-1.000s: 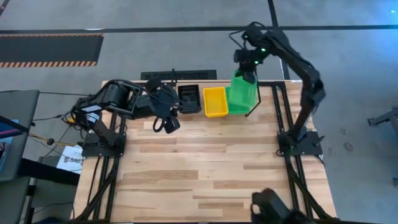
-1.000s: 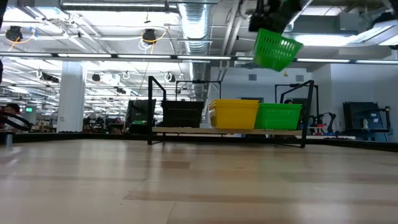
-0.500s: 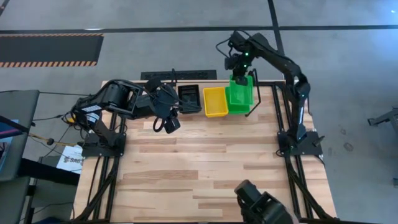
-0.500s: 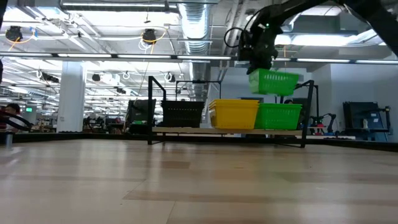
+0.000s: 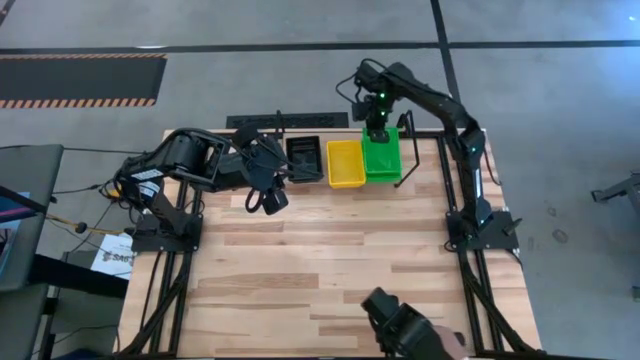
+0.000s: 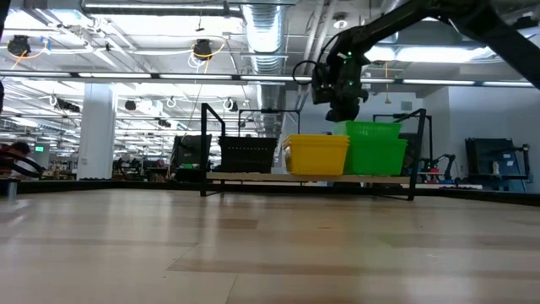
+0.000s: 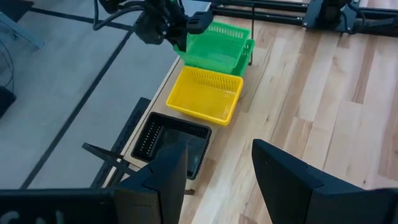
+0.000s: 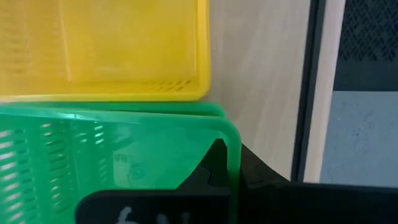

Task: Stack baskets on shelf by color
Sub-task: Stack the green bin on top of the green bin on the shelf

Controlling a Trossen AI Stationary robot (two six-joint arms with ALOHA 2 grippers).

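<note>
The shelf stands at the table's far edge with three baskets abreast: black, yellow and green. A second green basket sits level, sunk into the green one, its rim a little above the lower rim. My right gripper is shut on it at its far end. My left gripper hangs open and empty over the table, left of the black basket, its fingers only partly spread. My right gripper holds the upper green basket by its far rim, close to the corner beside the yellow basket. One finger is inside the basket and the other outside. The fingers come from above, pointing steeply down. The basket is level, nested in the lower green one.
The arms' black base frames stand at the table's left and right edges. A dark shape shows at the near edge. Bare wood spreads between the shelf and the near edge.
My right gripper has come down and toward the table's left, tipping to point more steeply down, still shut on the green basket. The basket, tilted high above the shelf before, has levelled out and sunk into the green basket on the shelf.
</note>
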